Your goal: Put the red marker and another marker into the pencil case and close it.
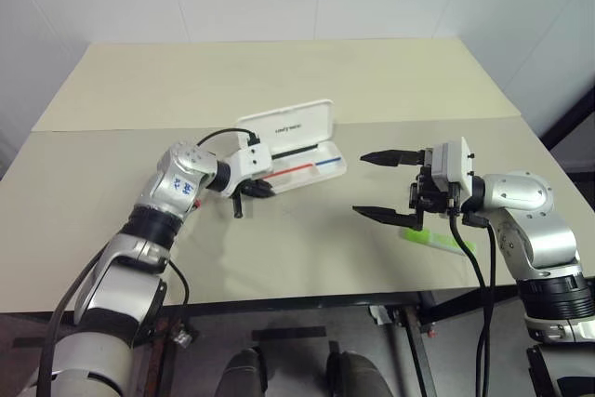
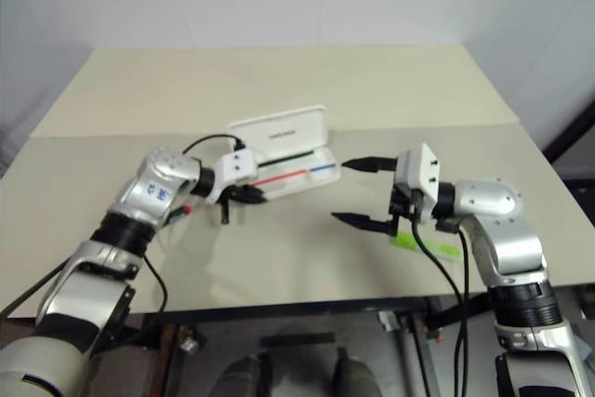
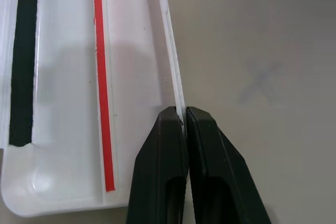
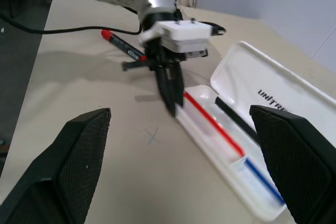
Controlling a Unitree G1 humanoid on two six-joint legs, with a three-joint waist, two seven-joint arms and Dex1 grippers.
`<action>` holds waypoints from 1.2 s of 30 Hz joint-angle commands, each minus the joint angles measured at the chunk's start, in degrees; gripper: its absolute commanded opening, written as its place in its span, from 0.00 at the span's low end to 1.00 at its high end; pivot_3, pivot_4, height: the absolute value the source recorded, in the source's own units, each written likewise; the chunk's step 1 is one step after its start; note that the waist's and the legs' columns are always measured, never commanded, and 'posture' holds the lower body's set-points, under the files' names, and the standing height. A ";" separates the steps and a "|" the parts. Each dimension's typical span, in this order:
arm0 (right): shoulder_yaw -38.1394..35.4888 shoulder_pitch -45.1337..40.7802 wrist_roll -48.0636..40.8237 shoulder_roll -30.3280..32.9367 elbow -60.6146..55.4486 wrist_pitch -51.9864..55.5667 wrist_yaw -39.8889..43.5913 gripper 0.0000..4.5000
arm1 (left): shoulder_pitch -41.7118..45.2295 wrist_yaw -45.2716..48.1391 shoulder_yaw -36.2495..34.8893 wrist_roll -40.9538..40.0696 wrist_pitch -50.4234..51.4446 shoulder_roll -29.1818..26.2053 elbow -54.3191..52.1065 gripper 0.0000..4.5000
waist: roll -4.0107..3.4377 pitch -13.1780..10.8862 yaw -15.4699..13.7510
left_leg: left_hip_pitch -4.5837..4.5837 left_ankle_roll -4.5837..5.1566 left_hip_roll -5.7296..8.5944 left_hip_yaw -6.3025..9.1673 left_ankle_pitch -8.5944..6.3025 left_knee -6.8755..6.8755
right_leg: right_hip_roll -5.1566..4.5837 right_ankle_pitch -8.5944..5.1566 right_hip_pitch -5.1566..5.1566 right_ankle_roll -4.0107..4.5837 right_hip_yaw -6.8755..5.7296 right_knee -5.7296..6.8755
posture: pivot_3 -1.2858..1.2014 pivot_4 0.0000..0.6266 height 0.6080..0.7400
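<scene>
The left claw (image 3: 185, 124) pinches the front wall of the open pencil case (image 1: 321, 166) in mid frame, likely to steady it, while the right claw (image 1: 383, 185) waits wide apart and the red marker (image 4: 122, 44) lies on the bench (image 1: 279, 81).

both arms have rounded silver-grey shells with black bands at the joints. each wrist carries a white box housing. black cables run along each arm to the wrist. each gripper has two black tapered fingers. a blue marking sits on the left forearm shell.
</scene>
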State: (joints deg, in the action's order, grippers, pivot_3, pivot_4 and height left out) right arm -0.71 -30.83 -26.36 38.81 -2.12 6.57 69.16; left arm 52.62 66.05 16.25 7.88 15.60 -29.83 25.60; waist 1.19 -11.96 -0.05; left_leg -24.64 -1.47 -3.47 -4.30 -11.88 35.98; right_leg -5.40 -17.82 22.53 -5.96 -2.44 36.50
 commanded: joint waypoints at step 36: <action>-6.23 8.60 -4.12 5.05 -9.00 4.35 -1.52 1.00 | -11.47 2.42 1.36 -6.82 4.21 -2.80 -22.73 0.52 | -0.01 0.02 0.01 | 0.19 0.19 -0.09 -0.06 -0.07 0.04 | 0.05 0.07 -0.06 0.12 0.16 0.05 | 0.52 0.24 1.00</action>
State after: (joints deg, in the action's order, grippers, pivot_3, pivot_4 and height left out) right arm -6.01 -21.57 -29.64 44.06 -10.36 11.36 67.79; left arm 41.04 68.30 18.60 2.62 18.90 -32.43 6.49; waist 1.19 -11.94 -0.04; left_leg -24.44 -1.29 -3.56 -4.36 -11.96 36.03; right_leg -5.35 -17.75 22.48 -5.84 -2.29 36.55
